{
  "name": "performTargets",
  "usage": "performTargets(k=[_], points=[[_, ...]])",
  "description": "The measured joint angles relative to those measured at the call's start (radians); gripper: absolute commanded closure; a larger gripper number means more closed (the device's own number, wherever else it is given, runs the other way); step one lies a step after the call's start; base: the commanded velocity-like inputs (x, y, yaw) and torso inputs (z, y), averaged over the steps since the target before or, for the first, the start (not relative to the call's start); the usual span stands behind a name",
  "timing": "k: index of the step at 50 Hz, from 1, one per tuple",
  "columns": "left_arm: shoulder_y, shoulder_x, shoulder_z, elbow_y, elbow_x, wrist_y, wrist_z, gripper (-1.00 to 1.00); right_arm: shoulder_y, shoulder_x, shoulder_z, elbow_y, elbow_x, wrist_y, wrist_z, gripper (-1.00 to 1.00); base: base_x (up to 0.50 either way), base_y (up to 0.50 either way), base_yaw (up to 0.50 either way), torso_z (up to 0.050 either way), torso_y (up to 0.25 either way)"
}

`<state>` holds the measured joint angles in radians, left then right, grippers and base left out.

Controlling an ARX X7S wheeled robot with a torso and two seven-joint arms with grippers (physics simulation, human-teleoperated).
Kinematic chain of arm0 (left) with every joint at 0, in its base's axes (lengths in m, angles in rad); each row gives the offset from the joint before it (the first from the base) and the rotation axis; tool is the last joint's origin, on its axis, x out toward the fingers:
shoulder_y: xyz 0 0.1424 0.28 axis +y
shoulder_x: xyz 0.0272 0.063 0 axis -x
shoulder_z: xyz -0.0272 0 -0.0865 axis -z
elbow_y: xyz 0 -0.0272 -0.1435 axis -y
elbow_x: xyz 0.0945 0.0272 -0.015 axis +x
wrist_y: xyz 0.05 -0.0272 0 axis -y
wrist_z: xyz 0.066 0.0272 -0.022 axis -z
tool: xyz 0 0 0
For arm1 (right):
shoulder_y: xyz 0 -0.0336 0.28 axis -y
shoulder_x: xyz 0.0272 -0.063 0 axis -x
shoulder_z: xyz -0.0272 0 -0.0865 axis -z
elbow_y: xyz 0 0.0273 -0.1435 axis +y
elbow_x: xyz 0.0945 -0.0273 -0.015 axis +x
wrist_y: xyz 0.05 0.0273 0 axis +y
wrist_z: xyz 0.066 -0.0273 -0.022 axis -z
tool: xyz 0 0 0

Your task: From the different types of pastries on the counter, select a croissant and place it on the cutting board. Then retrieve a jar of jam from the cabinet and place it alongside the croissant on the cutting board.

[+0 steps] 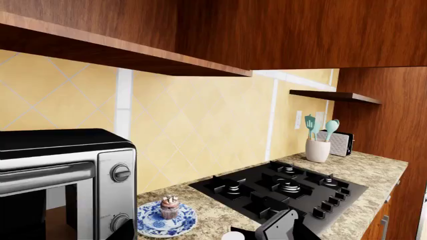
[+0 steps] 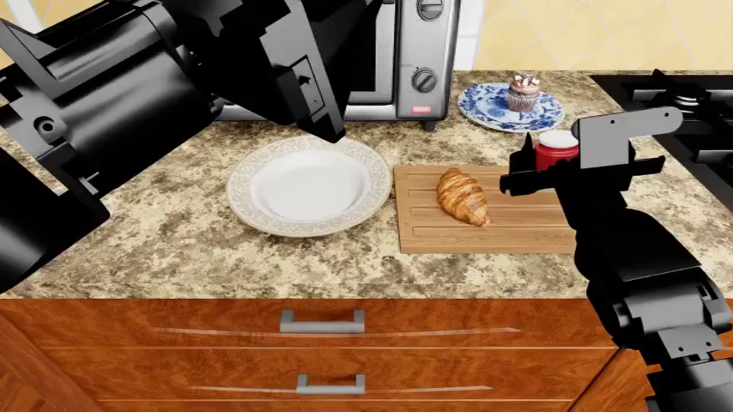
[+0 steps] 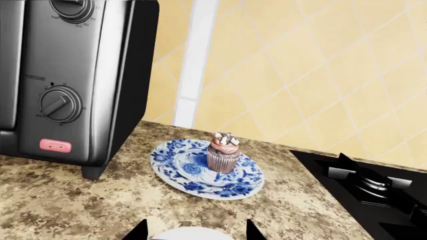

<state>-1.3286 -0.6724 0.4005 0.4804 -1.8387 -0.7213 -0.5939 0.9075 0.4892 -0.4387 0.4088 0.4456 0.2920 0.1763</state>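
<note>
Croissant [image 2: 463, 196]: golden-brown, ridged, lying on the left half of the cutting board [image 2: 504, 232], long axis running front to back.

Cutting board: light wood with parallel grooves, flat on the counter [image 2: 172, 240], its left edge just beside the white dinner plate [image 2: 307, 186].

Jar of jam [image 2: 557, 148]: red body, white lid, upright at the board's far right corner. The right end effector [image 2: 548, 177] stands around it, a black finger on either side; the right wrist view shows the white lid [image 3: 193, 233] between the two fingertips [image 3: 139, 231]. Whether the fingers press on the jar or stand just off it cannot be told.

Cupcake [image 2: 524, 91]: pink-frosted, on a blue-and-white patterned plate [image 2: 486, 106], beyond the board toward the wall.

Toaster oven [image 2: 413, 60]: steel, two knobs, beyond the board and left of the cupcake plate.

Gas hob [image 1: 283, 187]: black, on the counter to the right of the board.

Utensil crock [image 1: 317, 149]: white, holding teal tools, at the far end of the counter past the hob, a toaster [image 1: 339, 143] beside it.

Left end effector [image 1: 279, 226]: raised above the counter, left of the board; two black finger tips show wide apart in its wrist view, so it is open.
</note>
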Motion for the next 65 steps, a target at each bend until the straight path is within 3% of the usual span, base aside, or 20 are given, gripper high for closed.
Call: performTargets(k=[26,27,49,65], points=[[0.000,-0.003,0.005,-0.002,0.001,0.002,0.000,-1.00,-0.001,-0.002,-0.002,0.009,0.004,0.007,-0.001,1.00,0.00,0.00,0.00,0.000,-0.092],[0.000,-0.003,0.004,-0.002,0.001,0.002,0.000,-1.00,0.000,-0.002,-0.002,0.010,0.004,0.007,-0.001,-1.00,0.00,0.00,0.00,0.000,0.000],[0.002,-0.003,0.003,-0.005,0.000,0.011,0.003,-1.00,0.014,0.012,0.006,-0.022,-0.007,0.042,-0.001,-1.00,0.00,0.00,0.00,0.000,0.000],[-0.002,-0.002,0.005,-0.005,-0.006,0.014,-0.003,-1.00,0.009,0.064,0.044,-0.183,0.069,0.143,0.001,-1.00,0.00,0.00,0.00,0.000,0.149]])
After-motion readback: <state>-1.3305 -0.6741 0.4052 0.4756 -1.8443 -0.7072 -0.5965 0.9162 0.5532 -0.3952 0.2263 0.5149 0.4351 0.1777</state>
